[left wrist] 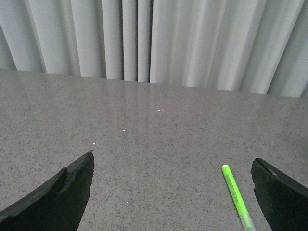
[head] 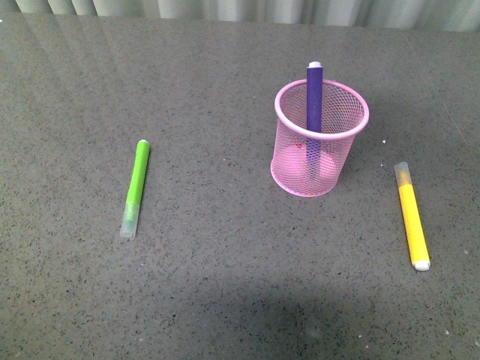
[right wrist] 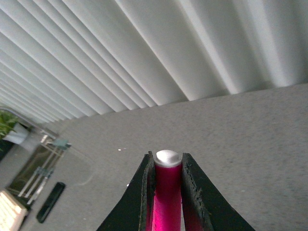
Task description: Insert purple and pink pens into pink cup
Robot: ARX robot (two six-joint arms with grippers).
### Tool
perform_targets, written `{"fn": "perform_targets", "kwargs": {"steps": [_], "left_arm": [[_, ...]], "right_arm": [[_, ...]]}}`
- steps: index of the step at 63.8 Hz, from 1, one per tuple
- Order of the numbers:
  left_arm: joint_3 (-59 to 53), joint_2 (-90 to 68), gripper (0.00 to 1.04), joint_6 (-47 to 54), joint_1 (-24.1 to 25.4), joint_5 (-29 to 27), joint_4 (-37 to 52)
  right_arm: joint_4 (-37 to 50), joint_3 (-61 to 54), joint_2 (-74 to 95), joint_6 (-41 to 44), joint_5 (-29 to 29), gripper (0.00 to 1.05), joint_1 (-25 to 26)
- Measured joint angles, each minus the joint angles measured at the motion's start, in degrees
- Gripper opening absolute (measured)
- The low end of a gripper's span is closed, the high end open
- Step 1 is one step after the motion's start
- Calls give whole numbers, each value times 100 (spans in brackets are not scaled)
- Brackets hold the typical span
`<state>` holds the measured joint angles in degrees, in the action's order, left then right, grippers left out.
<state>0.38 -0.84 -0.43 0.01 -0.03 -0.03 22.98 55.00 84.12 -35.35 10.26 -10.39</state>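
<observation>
The pink cup (head: 320, 139), a wire-mesh holder, stands upright right of the table's middle in the front view. The purple pen (head: 314, 101) stands inside it, white end up, rising above the rim. Neither arm shows in the front view. In the right wrist view my right gripper (right wrist: 167, 159) is shut on the pink pen (right wrist: 167, 192), whose white end pokes out between the black fingers. The cup does not show in that view. My left gripper (left wrist: 172, 161) is open over bare table, nothing between its fingers (left wrist: 72, 190).
A lime-green marker (head: 136, 187) lies on the table's left; it also shows by the left gripper's finger as the green marker (left wrist: 236, 195). A yellow marker (head: 412, 217) lies right of the cup. White curtains (left wrist: 154, 41) hang behind the grey table (head: 225, 285).
</observation>
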Motion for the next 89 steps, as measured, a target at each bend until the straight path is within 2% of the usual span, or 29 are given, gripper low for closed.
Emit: {"fn": "perform_targets", "kwargs": {"steps": [14, 30, 47, 68, 89], "left_arm": [[0, 0, 97, 0, 0, 0, 0], [0, 0, 97, -2, 0, 0, 0], [0, 0, 97, 0, 0, 0, 0], [0, 0, 97, -2, 0, 0, 0], [0, 0, 97, 0, 0, 0, 0]], "right_arm": [[916, -374, 741, -579, -157, 8, -122], [1582, -376, 1508, -608, -192, 8, -87], [2664, -337, 2175, -756, -271, 8, 131], [3287, -599, 2306, -748, 7, 8, 673], [3755, -1139, 2306, -752, 203, 8, 844]]}}
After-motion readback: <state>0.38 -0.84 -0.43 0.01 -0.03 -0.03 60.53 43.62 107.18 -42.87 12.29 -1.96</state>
